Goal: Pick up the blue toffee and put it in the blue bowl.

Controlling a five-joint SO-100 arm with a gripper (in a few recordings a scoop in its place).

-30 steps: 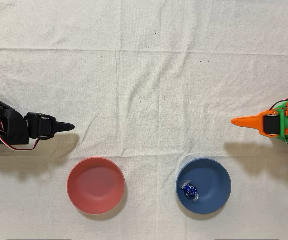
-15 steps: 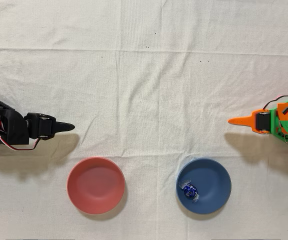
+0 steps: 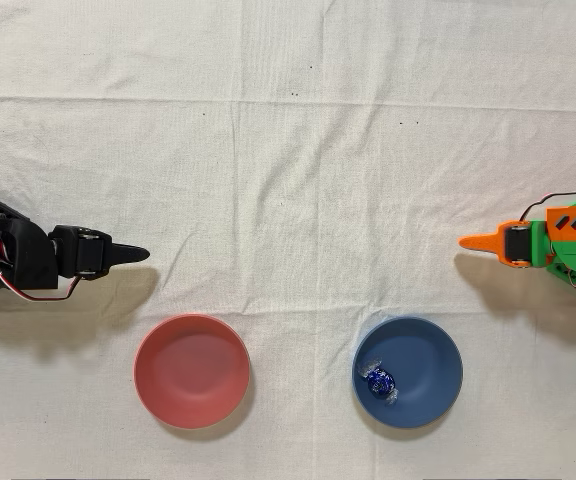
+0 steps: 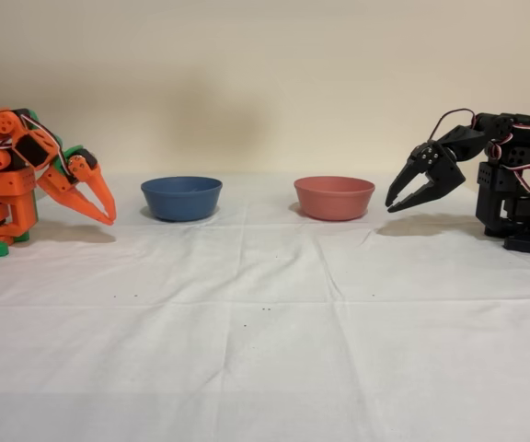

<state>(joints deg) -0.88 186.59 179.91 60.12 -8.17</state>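
The blue toffee [image 3: 378,381] lies inside the blue bowl [image 3: 426,352], left of the bowl's middle in the overhead view. From the side, the blue bowl [image 4: 181,199] hides the candy behind its wall. My orange gripper [image 3: 465,241] is folded back at the right edge of the overhead view, well above and to the right of the bowl. In the fixed view the gripper [image 4: 109,219] hangs left of the bowl, tips down just above the cloth. Its fingers meet at the tips with nothing between them.
A pinkish-red bowl [image 3: 191,370] stands left of the blue one in the overhead view, and the same red bowl [image 4: 334,197] stands to its right in the fixed view. The idle black arm [image 3: 38,259] rests at the left edge. A white cloth [image 3: 288,180] covers the table.
The orange arm has stayed at the right edge, its gripper tip barely moving in the overhead picture. The toffee and both bowls have not moved.
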